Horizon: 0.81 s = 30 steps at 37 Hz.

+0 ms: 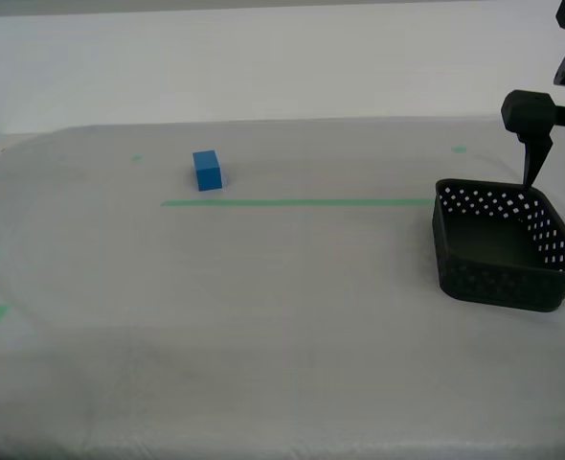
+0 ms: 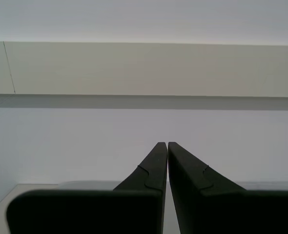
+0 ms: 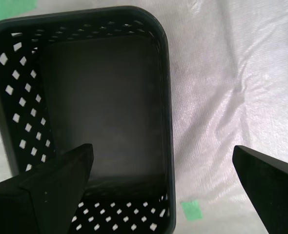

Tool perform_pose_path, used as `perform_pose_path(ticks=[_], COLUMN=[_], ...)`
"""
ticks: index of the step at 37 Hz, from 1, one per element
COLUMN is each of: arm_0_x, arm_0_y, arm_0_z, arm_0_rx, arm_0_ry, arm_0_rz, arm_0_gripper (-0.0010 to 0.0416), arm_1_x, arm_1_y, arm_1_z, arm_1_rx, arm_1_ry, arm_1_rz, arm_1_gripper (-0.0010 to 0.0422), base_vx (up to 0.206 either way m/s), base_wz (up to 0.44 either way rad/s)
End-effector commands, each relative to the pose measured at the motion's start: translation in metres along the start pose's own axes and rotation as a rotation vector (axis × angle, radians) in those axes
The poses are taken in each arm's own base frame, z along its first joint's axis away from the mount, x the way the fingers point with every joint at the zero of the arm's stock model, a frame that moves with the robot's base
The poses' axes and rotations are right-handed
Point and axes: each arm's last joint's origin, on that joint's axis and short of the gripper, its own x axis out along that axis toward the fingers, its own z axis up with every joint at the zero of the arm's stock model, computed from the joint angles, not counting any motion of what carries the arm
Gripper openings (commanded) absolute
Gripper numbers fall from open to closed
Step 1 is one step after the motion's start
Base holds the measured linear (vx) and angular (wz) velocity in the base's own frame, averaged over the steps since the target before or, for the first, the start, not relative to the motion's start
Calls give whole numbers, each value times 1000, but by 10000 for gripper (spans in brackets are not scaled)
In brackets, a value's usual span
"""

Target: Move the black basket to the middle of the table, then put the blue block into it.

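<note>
My first tool [image 3: 161, 187] hangs spread wide over the black basket's [image 1: 501, 247] far wall, at the exterior view's right. My second tool [image 2: 167, 144] is pressed together, empty. The blue block [image 1: 207, 171] sits well apart on the tabletop [image 1: 263, 307].

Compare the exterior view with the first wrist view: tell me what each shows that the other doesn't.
Only the exterior view shows the blue block, the long green tape line and the table's full spread. Only the first wrist view shows my first gripper's open jaws straddling one basket wall, and the bare basket floor from above. Both show the empty black basket on the white cloth.
</note>
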Motion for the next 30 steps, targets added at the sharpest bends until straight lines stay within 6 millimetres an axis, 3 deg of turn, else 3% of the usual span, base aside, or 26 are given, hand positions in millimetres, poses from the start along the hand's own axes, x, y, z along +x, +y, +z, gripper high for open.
perform_pose_path(ticks=[1, 13, 30], arm_0_x=[7, 26, 31], arm_0_y=[-2, -6, -9], arm_0_z=[-3, -10, -15], arm_0_rx=[2, -1, -3], arm_0_ry=[-22, -85, -91], arm_0_rz=[0, 29, -13], arm_0_gripper=[401, 397, 399], arm_1_x=[0, 0, 0], arm_1_y=[0, 0, 0], arm_1_z=[1, 1, 1], arm_1_rx=[2, 2, 2], arm_1_ry=[-6, -6, -6], arm_1_rz=[0, 1, 1], arm_1_gripper=[0, 0, 0], base_vx=[0, 0, 0], base_wz=[0, 0, 0])
